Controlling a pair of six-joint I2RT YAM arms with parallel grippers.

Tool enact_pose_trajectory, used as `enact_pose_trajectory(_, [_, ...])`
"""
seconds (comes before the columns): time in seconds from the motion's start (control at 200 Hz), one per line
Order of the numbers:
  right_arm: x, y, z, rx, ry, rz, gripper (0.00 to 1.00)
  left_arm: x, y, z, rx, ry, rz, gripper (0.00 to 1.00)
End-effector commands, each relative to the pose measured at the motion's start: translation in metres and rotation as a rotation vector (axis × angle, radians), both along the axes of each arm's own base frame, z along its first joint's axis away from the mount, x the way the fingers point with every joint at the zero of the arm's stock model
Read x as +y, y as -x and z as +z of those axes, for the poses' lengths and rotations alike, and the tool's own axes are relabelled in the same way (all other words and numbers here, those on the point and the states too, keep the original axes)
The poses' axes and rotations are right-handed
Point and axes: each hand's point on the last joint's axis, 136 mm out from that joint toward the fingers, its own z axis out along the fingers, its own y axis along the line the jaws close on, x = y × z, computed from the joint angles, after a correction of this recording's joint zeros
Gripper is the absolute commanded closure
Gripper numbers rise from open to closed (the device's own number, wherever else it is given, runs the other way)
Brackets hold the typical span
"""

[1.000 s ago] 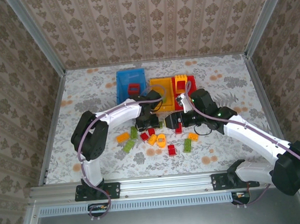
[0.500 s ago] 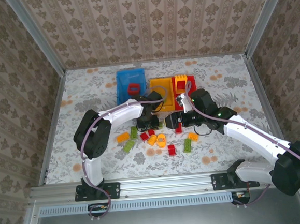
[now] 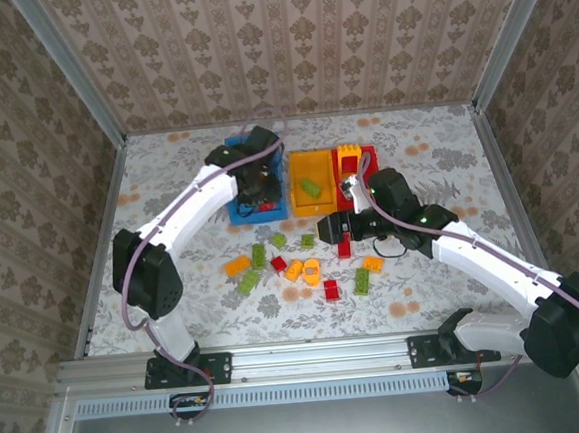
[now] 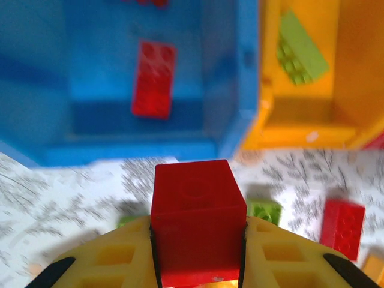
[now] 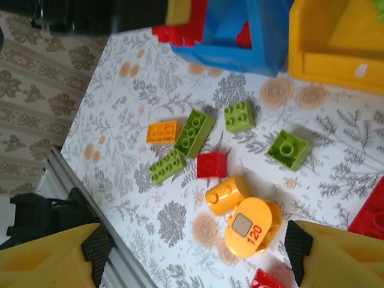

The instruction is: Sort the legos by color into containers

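Over the blue bin's near rim: left gripper [image 4: 198, 243], closed to a narrow gap on a red cube brick [image 4: 198, 204] and clamping its two side faces between the yellow fingers.
Blue bin [image 3: 230, 151]: at 11 o'clock of the table's [image 3: 445, 154] centre, seen from overhead. A flat red brick [image 4: 154, 78] lies on its floor. I read this as the bin for reds, which explains the carry here.
Yellow bin [image 3: 296, 166]: just beside the blue bin, at its 3 o'clock. It holds one green brick [image 3: 310, 187], so greens appear to go here.
Red bin [image 3: 365, 155]: at 3 o'clock of the yellow bin, partly behind the right arm. Contents unclear.
Right gripper [image 5: 198, 246]: jaws spread wide, nothing between them. It hangs well above the loose pile, probably lining up a pick.
Loose legos [image 3: 312, 269]: scattered at 6 o'clock of the bins. Under the right gripper lie an orange round piece marked 120 [image 5: 252, 227], an orange cylinder [image 5: 227, 193], a small red brick [image 5: 211, 164] and several greens.
Step in hand: delivering a red brick, release not yet made.
Risk: the brick is held at the rim, so opening too soon would likely drop it on the table.
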Motion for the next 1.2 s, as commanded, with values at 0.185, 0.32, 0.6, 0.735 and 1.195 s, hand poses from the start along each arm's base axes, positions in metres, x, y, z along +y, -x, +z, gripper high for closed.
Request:
enact_pose_trajectory(0.185, [0.005,-0.028,0.031,-0.142,0.046,-0.056,0.2,0.032,-0.063,-0.03,0.008,-0.178,-0.043,0.79])
enact_pose_trajectory(0.32, [0.002,-0.03,0.029,-0.151,0.077,-0.084,0.19,0.034,-0.077,-0.053,0.042,-0.239,-0.049,0.78])
enact_pose_trajectory(0.6, [-0.02,-0.03,-0.002,-0.09,0.208,-0.167,0.19,0.034,-0.067,-0.087,0.109,-0.247,-0.061,0.64])
enact_pose_trajectory(0.735, [-0.03,-0.026,-0.019,-0.038,0.263,-0.193,0.19,0.033,-0.062,-0.083,0.104,-0.243,-0.069,0.56])
enact_pose_trajectory(1.195, [-0.078,0.07,-0.112,0.609,0.533,-0.229,0.24,0.004,-0.019,-0.012,-0.05,-0.074,-0.152,0.44])
